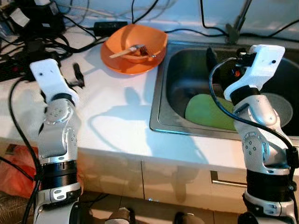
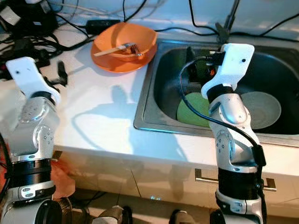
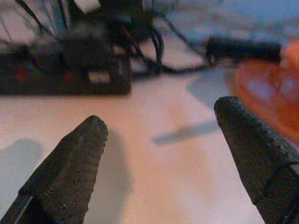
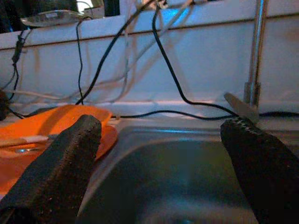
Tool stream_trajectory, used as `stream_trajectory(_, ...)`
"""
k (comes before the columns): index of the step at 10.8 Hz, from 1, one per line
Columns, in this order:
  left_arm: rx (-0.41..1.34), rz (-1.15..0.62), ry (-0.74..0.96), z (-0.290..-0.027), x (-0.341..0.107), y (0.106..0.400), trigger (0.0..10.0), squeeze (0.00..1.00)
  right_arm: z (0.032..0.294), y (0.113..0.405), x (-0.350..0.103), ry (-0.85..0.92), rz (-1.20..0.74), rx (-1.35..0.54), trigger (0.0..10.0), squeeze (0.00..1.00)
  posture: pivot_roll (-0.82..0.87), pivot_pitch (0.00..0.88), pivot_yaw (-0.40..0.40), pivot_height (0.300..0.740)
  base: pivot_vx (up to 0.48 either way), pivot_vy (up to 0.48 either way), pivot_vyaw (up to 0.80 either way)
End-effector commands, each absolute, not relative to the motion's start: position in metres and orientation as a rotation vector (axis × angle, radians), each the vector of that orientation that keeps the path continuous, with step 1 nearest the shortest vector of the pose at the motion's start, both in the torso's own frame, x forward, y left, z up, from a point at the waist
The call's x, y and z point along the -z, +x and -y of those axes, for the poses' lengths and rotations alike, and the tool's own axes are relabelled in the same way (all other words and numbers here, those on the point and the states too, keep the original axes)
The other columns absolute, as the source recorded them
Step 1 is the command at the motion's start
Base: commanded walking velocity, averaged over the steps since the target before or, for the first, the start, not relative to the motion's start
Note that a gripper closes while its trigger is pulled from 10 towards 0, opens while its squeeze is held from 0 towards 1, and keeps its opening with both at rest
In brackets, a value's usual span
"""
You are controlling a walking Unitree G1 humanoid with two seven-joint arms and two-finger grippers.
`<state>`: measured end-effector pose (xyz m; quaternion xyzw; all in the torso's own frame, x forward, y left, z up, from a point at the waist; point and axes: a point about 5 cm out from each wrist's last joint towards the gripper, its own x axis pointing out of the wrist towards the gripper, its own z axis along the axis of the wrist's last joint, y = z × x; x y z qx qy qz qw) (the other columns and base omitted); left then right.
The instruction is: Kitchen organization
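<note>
Both arms are bent at the elbow and raised over the white surface [image 1: 117,116]. The left gripper [image 3: 161,154] hovers above it with its fingers spread apart and empty, near a tangle of black cables [image 1: 28,32]. The right gripper [image 4: 163,163] reaches over the steel sink [image 1: 163,116], fingers likewise spread and empty. One orange bowl [image 1: 140,39] sits on one orange plate [image 1: 117,58] beside the sink, holding what look like two utensils [image 1: 133,50]. In the sink lie one green plate [image 1: 205,109] and one grey plate [image 2: 261,109].

No text, label or number can be read here
</note>
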<state>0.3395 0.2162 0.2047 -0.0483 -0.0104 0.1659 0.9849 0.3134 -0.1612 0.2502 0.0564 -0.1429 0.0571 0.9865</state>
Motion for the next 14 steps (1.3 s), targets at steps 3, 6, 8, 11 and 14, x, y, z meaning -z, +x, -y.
stream_trajectory(3, -0.232, -0.063, -0.165, -0.201, -0.192, 0.356, 10.0, 0.0, 0.158, 0.304, -0.247, 0.145, 0.263, -0.115, 10.0, 0.0, 0.05, 0.214, 0.074, 0.74, 0.0, 0.0, 0.0)
stream_trajectory(6, -0.11, -0.031, -0.207, -0.18, -0.204, 0.371, 10.0, 0.0, 0.161, 0.296, -0.248, 0.133, 0.254, -0.087, 10.0, 0.0, 0.01, 0.255, 0.089, 0.74, 0.0, 0.0, 0.0)
stream_trajectory(8, -0.066, -0.054, -0.268, -0.165, -0.201, 0.379, 10.0, 0.0, 0.163, 0.293, -0.248, 0.122, 0.245, -0.083, 10.0, 0.0, -0.01, 0.263, 0.09, 0.74, 0.0, 0.0, 0.0)
stream_trajectory(11, -0.04, -0.073, -0.445, -0.153, -0.202, 0.386, 10.0, 1.0, 0.163, 0.294, -0.251, 0.111, 0.244, -0.078, 10.0, 0.0, -0.01, 0.265, 0.094, 0.74, 0.0, 0.0, 0.0)
stream_trajectory(14, -0.055, -0.089, -0.52, -0.16, -0.205, 0.389, 10.0, 0.2, 0.164, 0.295, -0.251, 0.111, 0.242, -0.076, 10.0, 0.0, 0.0, 0.26, 0.09, 0.74, 0.0, 0.0, 0.0)
